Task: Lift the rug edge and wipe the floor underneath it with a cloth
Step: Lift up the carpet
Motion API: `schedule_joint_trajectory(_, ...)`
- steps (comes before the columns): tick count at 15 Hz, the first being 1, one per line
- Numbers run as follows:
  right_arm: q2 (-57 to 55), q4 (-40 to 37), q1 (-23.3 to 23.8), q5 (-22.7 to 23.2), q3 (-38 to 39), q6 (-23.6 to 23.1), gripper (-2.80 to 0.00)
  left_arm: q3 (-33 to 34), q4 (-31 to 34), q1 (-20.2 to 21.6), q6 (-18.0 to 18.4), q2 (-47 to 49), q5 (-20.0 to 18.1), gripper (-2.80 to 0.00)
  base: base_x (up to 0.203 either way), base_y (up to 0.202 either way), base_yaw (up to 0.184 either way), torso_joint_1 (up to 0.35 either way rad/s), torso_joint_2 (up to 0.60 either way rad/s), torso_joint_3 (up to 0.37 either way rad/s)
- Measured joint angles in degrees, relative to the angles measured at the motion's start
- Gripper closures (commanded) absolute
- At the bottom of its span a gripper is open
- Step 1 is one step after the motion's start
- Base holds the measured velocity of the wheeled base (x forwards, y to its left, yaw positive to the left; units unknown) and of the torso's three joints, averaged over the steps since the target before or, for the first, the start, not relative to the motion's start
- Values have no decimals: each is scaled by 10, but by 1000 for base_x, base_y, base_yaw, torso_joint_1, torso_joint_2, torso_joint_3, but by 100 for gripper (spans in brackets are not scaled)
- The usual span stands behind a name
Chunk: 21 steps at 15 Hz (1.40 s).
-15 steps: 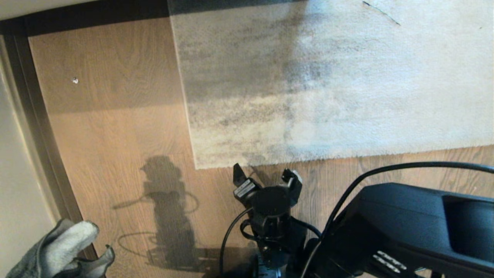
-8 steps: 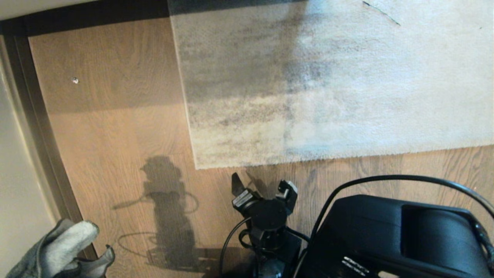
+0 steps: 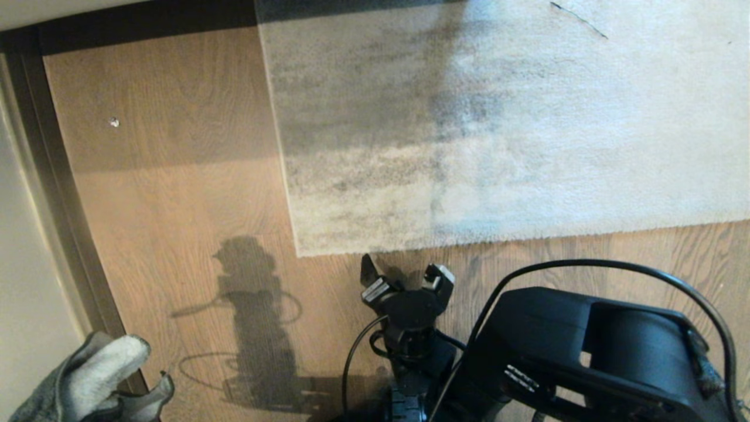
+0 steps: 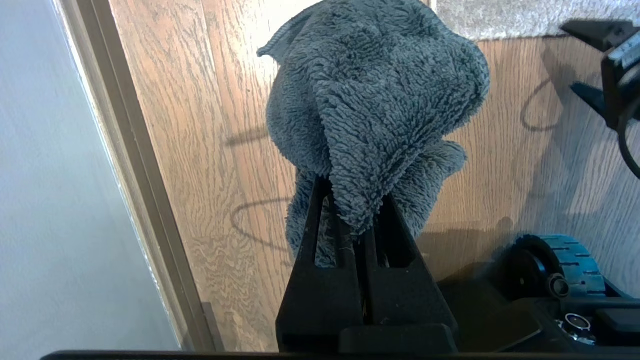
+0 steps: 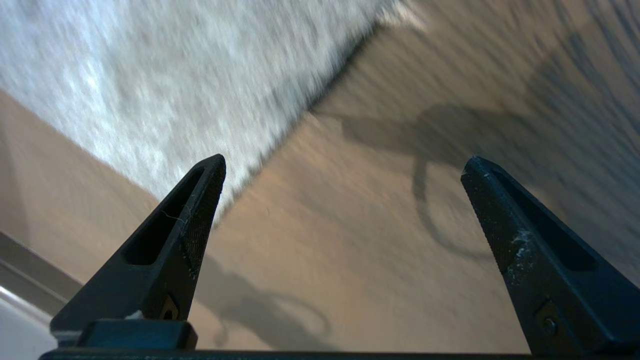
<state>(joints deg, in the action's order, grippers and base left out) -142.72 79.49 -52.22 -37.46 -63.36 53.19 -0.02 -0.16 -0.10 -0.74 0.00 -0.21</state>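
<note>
The rug edge lies flat on the floor, its near border running across the head view to a square corner low and left of centre. The rug itself is pale grey with darker mottled streaks. Just short of that border, over bare planks, hangs the right gripper, its two fingers spread wide with nothing between them; whether the tips touch the floor I cannot tell. The right wrist view shows the same gap, with the pile of the rug beyond one fingertip and wood grain under the rest, though that picture is smeared and fine detail is lost.

The cloth is well apart from the rug, at the lower left corner of the head view, beside the baseboard. The left gripper pinches it: the fingers are pressed together on a fold, and the rest bunches up past the tips in a fuzzy grey mound.

The left wrist view shows a wheel of the base on the floor, and the right gripper's dark fingers near the rug corner. The head view alone shows a small pale speck on the planks. No container is in sight.
</note>
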Motion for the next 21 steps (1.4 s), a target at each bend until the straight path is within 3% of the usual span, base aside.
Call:
schedule_joint_trajectory(7,-16,-2,22,0,-48,-9,-280,0,0,0,0,0,0,0,0,0,0,0,0,0)
schedule_joint_trajectory(13,-13,-14,35,10,-107,-48,-280,0,0,0,0,0,0,0,0,0,0,0,0,0)
schedule_joint_trajectory(21,30,-52,55,16,-122,-62,-280,0,0,0,0,0,0,0,0,0,0,0,0,0)
